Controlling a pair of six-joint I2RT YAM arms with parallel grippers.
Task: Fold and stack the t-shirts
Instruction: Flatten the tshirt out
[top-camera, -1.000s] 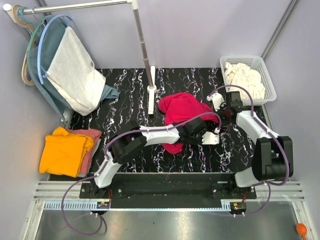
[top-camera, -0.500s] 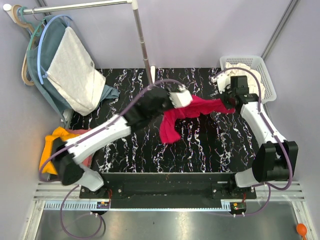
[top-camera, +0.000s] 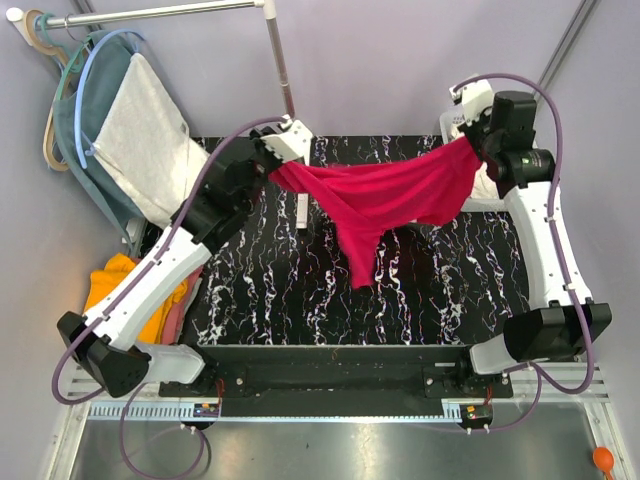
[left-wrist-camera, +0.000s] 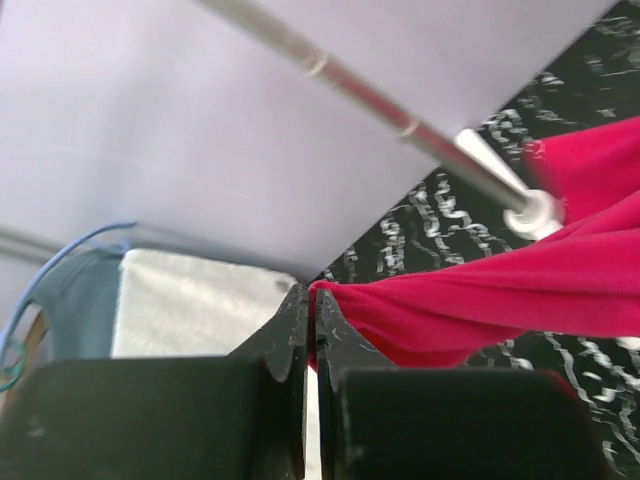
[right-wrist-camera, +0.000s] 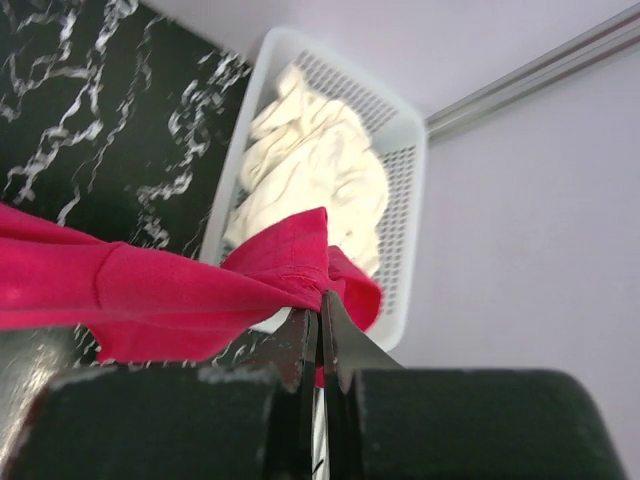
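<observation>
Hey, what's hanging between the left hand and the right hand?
The red t-shirt, stretched in the air from the left hand to the right hand, its middle sagging toward the table; the top view shows it.

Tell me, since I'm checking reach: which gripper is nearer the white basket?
Right. The right gripper, shut on the red t-shirt, hangs just beside the white basket; the left gripper pinches the shirt's other end across the table, by the rack pole.

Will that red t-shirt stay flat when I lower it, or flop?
Likely floppy: the red t-shirt sags, and a tail hangs between the left end effector and right end effector. Probably light, since two pinched edges carry it. It may bunch on landing.
</observation>
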